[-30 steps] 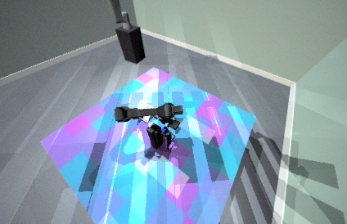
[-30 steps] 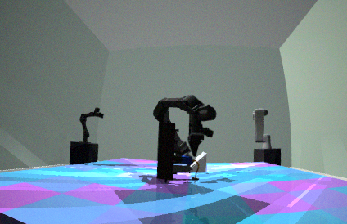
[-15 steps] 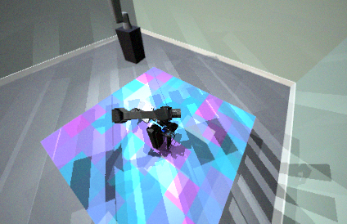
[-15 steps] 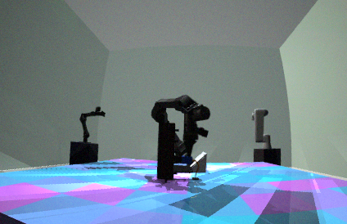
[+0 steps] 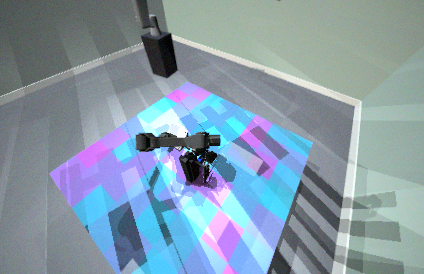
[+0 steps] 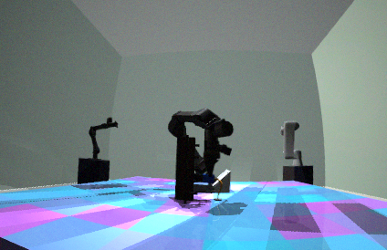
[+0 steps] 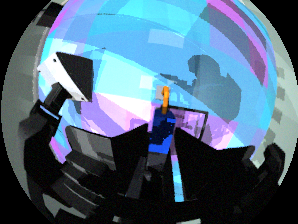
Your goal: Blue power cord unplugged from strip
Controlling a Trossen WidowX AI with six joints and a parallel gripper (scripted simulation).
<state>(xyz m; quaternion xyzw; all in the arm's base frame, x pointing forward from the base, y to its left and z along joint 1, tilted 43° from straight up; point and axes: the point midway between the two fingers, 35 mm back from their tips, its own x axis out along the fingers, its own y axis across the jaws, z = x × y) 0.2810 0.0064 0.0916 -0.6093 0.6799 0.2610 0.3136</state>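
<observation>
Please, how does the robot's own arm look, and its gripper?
The arm is matte black, with chunky rounded joints and thick links. Its gripper is also black, with broad, angular fingers that taper towards the tips.

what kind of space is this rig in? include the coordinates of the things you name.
Looks like a bare robot test room: plain walls, other arms on black pedestals [image 5: 162,56] [image 6: 93,171], and a patchwork surface in blue, pink and purple [image 5: 243,200] [image 6: 144,223] [image 7: 130,30].

- No words, labels, brand names, numbers or signs can be read in the top, exterior or wrist views; any small markings are too blurred or dark to tell.
</observation>
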